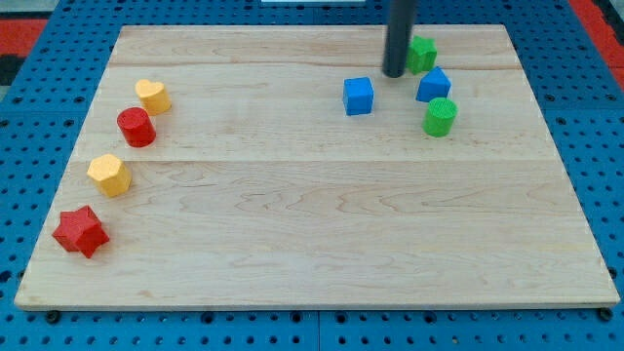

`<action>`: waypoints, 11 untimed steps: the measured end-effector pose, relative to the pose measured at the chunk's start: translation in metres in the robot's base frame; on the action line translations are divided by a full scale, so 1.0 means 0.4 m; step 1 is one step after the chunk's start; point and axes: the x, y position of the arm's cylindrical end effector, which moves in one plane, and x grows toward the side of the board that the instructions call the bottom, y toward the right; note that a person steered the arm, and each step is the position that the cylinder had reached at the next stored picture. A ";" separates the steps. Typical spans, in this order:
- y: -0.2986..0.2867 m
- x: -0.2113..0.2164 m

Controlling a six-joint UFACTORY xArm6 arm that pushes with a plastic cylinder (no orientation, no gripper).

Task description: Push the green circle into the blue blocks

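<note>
the rod tool, holding nothing, is moving its tip [394,74] near the surface's [292,214] top edge between the blue cube [359,96] and a green block [421,54], while the green circle [440,116] is sitting seemingly touching the other blue block [434,85], probably awaiting a nudge.

My tip [393,74] was the end of a dark, near-black rod. Just to its right a green block [422,54] showed, its shape hard to make out behind the rod. Below and to the right of the tip sat a blue block [434,85] and the bright green circle [440,116]; just left of the tip, a blue cube [359,96]. Far left of the tip lay a yellow heart-like block [153,96], a red cylinder [136,127], a yellow hexagon-like block [109,175] and a red star [80,231]. The board [312,224] was pale wood with faint grain, on a blue perforated surface [39,88].
</note>
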 end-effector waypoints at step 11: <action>-0.114 0.380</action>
